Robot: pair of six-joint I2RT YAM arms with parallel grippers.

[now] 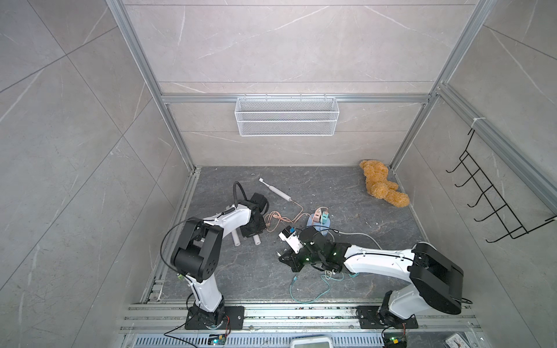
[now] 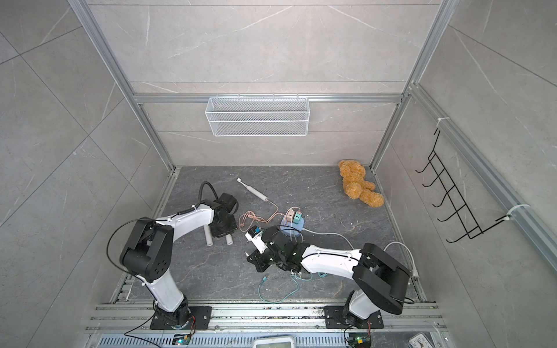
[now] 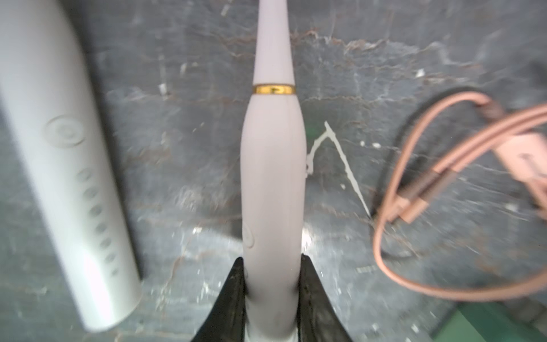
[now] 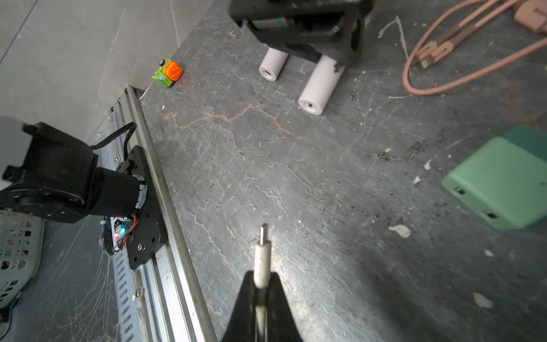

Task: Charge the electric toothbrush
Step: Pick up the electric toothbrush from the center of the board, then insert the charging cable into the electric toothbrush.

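As things stand: left hand (image 3: pixel 272 260) is clamped on the toothbrush (image 3: pixel 272 165), which lies on the worktop (image 4: pixel 296 177) just beside a second handle (image 3: pixel 59 148); right hand (image 4: pixel 262 275) is pinched tight on the charging plug (image 4: pixel 262 251).
Step in hand: mating plug to the port (image 4: pixel 310 104) in the toothbrush base.
Doing it well: brace the handle, square the metal tip to the hole, push straight without twisting.
Writing: none legible; the gold ring (image 3: pixel 273 88) bears a mark too blurred to read.

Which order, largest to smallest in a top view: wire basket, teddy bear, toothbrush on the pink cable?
1. wire basket, though it hangs higher, nearer the camera.
2. teddy bear.
3. toothbrush.
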